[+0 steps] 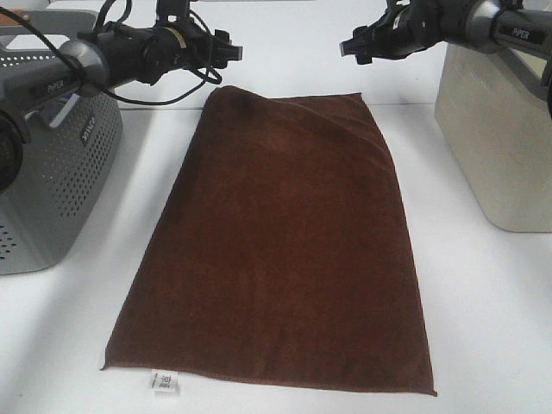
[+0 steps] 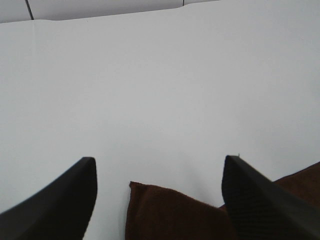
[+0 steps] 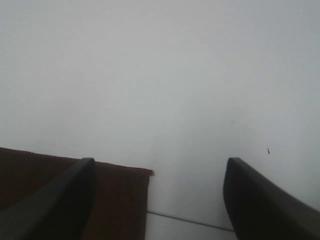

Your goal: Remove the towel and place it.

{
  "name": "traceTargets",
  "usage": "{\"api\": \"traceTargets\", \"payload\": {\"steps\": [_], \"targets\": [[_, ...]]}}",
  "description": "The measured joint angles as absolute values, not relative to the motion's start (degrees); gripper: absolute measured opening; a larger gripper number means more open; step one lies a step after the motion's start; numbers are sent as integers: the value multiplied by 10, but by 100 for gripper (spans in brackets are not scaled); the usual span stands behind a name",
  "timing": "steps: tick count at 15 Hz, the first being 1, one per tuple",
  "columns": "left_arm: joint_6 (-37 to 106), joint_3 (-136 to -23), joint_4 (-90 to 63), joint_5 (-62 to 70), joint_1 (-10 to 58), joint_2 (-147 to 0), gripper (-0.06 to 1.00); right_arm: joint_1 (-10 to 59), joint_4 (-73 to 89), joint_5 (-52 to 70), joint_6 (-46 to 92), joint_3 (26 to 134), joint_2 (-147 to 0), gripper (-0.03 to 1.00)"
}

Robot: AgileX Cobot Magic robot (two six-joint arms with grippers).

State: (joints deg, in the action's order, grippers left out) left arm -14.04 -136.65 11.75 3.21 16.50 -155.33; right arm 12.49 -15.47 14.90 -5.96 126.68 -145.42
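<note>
So both my claws are released: left claw (image 1: pixel 231 52) and right claw (image 1: pixel 348 45) hang over the far corners of the towel (image 1: pixel 280 241), whose long axis runs away from them, flat on the bench (image 1: pixel 492 310).

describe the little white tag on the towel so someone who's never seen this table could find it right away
On the white table, between the grey perforated basket and the beige bin, a dark brown towel lies spread flat. Follow its near hem to the corner on the basket's side: the label sticks out there onto the table. It is the only small white printed tab against the brown plush.
</note>
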Motion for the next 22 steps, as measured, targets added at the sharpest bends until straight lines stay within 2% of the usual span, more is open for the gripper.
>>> {"api": "traceTargets", "payload": {"steps": [4,6,7,13,16,19,22], "targets": [[-140,-1367,90,83,174,-1540,68,125,-101,221,-64,1267,-1398,69],[-140,-1367,83,135,182,-1502,68,125,-76,285,-63,1267,-1364,69],[-140,-1367,83,175,186,-1472,68,126,-65,357,-64,1267,-1330,69],[-83,-1367,83,551,203,-1301,68,126,-33,655,-52,1267,-1208,69],[-55,-1367,100,685,203,-1236,68,126,-22,692,-41,1255,-1167,69],[-55,-1340,113,693,203,-1176,68,126,-11,693,-33,1164,-1097,69],[-53,-1206,113,693,203,-1065,68,126,-11,694,-13,1007,-976,69]]}}
